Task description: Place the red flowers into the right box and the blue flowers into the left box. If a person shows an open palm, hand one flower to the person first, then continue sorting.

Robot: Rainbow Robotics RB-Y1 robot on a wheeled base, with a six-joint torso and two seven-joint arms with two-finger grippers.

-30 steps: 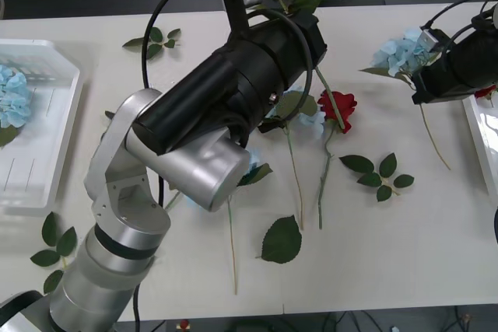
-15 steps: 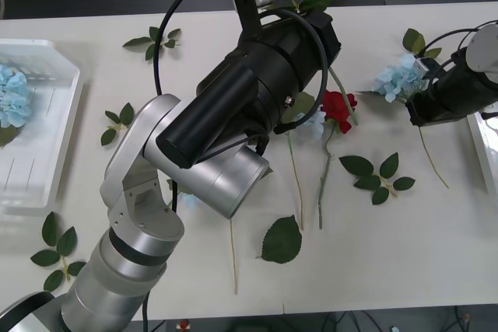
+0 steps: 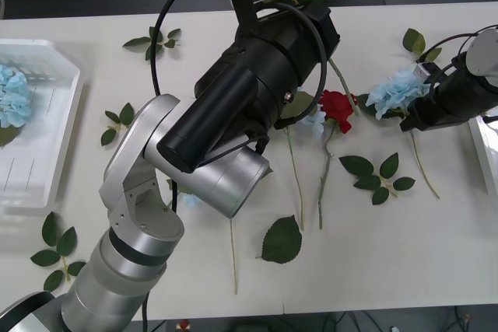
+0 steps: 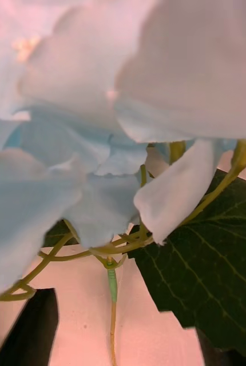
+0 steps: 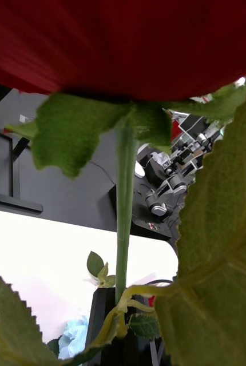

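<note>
light: even, bright overhead | shadows: soft, faint | wrist views: close petals blurred, pink cast

The right gripper (image 3: 408, 120) moved toward the middle of the table, and the blue flower (image 3: 395, 91) by it came along, nearer the red rose (image 3: 338, 108).

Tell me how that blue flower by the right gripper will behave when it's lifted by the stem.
The blue flower will probably droop head-first: its puffy cluster is wide and its stem long and thin. It looks light, so the right gripper likely needs little force. Its broad leaf may drag on the table.
</note>
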